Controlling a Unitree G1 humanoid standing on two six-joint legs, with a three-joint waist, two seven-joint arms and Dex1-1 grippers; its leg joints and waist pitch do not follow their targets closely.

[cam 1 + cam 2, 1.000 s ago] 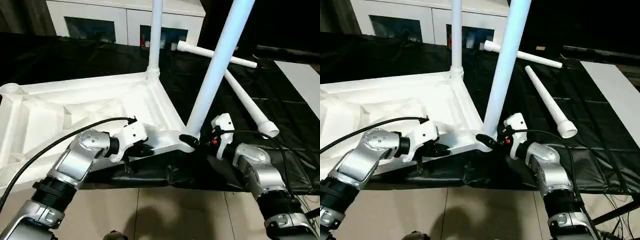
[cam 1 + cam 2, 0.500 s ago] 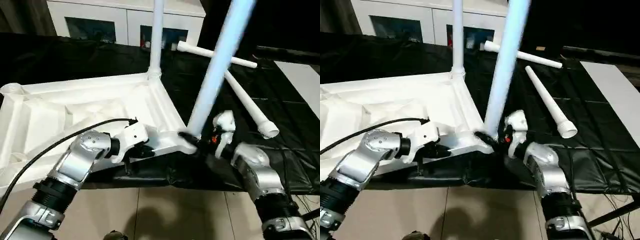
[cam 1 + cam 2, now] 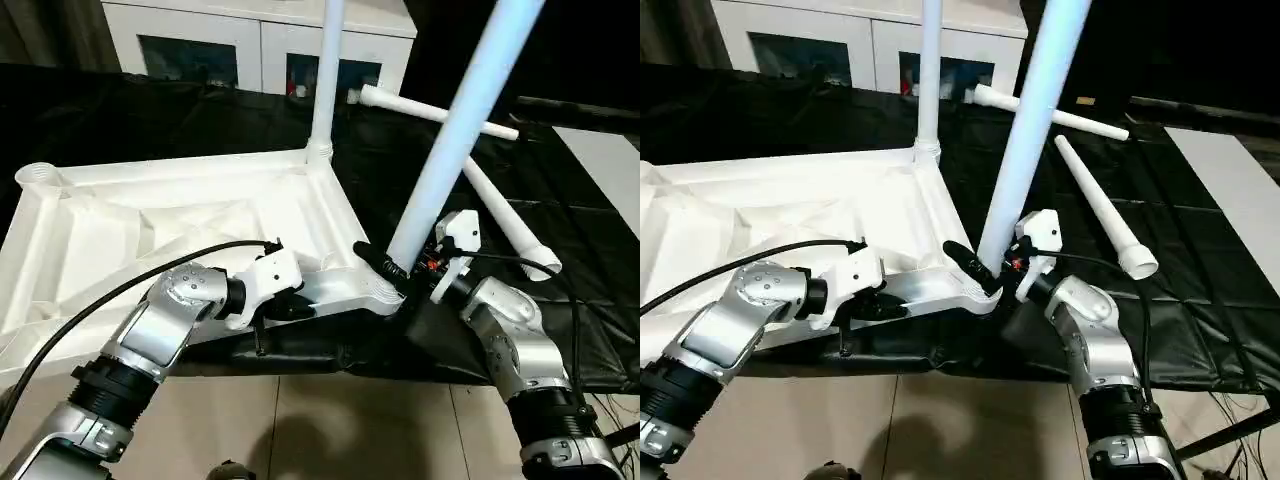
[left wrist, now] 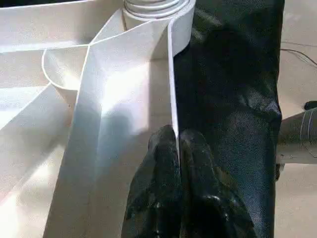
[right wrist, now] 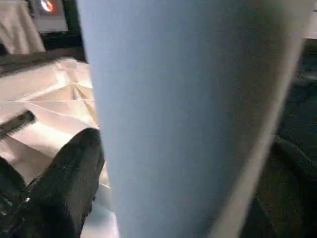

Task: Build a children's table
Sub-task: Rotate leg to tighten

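The children's table lies as a white tabletop, ribbed underside up, on a black cloth. One leg stands in the far corner socket. A second leg rises tilted from the near right corner. Two loose legs lie on the cloth behind. My left gripper is shut on the tabletop's thin near rim. My right gripper is open around the base of the tilted leg; one black finger shows left of it, the other is hidden behind the leg.
A white cabinet with dark glass doors stands at the back. An empty corner socket is at the tabletop's far left. Pale floor tiles lie in front of the cloth, and a white surface shows at the right.
My right gripper's fingers have spread apart at the base of the tilted leg and the wrist has risen a little. The left gripper keeps its hold on the rim. The camera has shifted slightly.
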